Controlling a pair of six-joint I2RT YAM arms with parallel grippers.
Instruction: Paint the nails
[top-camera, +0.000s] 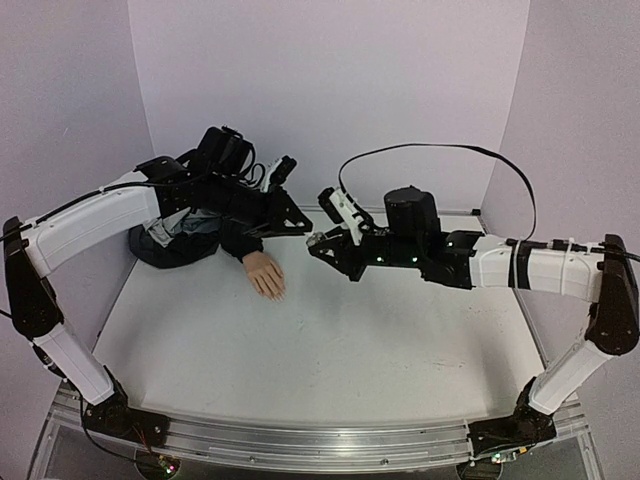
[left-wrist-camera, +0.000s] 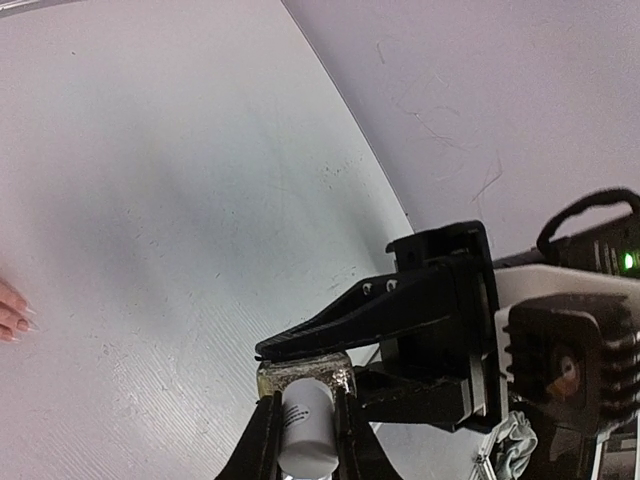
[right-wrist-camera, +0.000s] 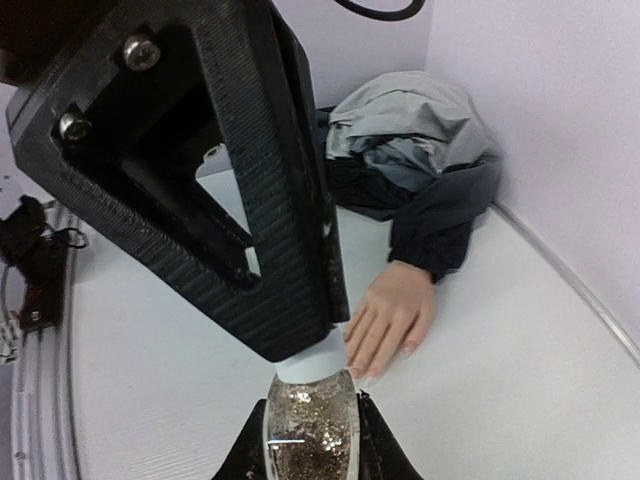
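A small clear bottle (right-wrist-camera: 310, 430) of gold glitter polish with a white cap (right-wrist-camera: 312, 358) is held in the air between both grippers. My right gripper (right-wrist-camera: 312, 448) is shut on the glass body. My left gripper (left-wrist-camera: 305, 428) is shut on the white cap (left-wrist-camera: 305, 432). In the top view the two grippers, left (top-camera: 302, 228) and right (top-camera: 316, 243), meet tip to tip and hide the bottle. The peach mannequin hand (top-camera: 265, 272) lies palm down, coming out of a dark sleeve, left of and below the bottle. Its nails (right-wrist-camera: 358, 370) show at the fingertips.
The dark and grey jacket (top-camera: 180, 240) is bunched at the back left by the wall, also in the right wrist view (right-wrist-camera: 420, 160). The hand's fingertips (left-wrist-camera: 12, 312) show at the left wrist view's left edge. Lilac walls close the white table (top-camera: 330, 340) on three sides.
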